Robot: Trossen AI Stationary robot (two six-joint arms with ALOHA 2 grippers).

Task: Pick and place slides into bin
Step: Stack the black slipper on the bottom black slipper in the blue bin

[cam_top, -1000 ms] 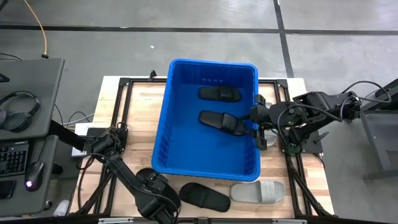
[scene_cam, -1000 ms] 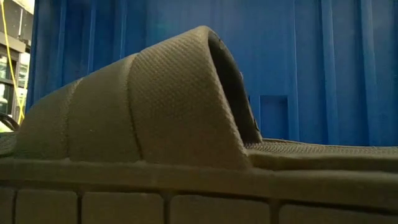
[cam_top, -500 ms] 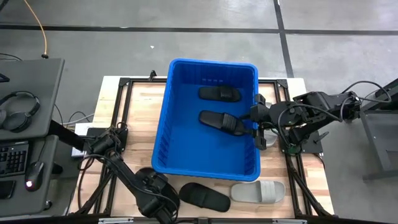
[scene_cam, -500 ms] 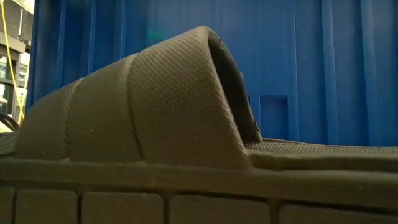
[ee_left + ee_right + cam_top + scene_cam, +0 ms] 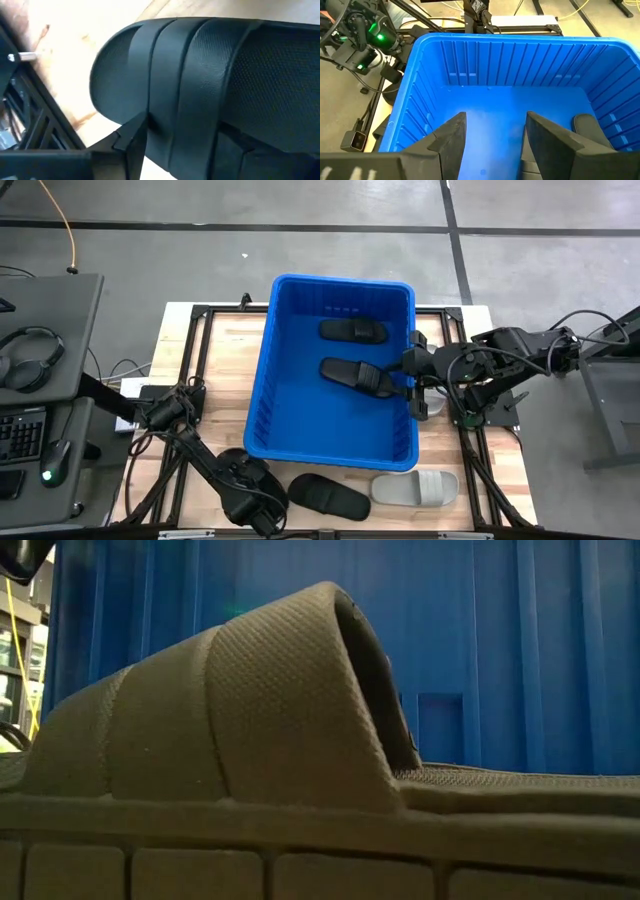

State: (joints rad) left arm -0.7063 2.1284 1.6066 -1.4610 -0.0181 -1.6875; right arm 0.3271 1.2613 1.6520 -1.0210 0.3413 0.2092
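Observation:
The blue bin (image 5: 262,380) stands mid-table with two black slides inside, one at the far side (image 5: 353,331) and one in the middle (image 5: 352,374). My right gripper (image 5: 408,375) is open and empty just inside the bin's right rim; in its wrist view (image 5: 495,132) it sits above the bin floor. A black slide (image 5: 330,496) and a grey slide (image 5: 415,487) lie flat on the table near its front edge. My left gripper (image 5: 262,485) is open at the black slide's left end. In its wrist view (image 5: 182,145) its fingers stand either side of the strap (image 5: 190,75). My left gripper has its two fingers (image 5: 131,142) spread either side of the black slide's strap, near the slide's rounded end (image 5: 107,85). The slide lies on the table. I cannot tell whether the fingers touch it.
The low view is filled by the black slide (image 5: 250,710) with the bin wall (image 5: 500,640) behind it. A desk with headphones (image 5: 35,350) and a keyboard stands off the table's left. Bare wood (image 5: 215,370) lies left of the bin.
A dark part of an arm has come into the low view's top left corner. The slides and the right gripper have kept still.

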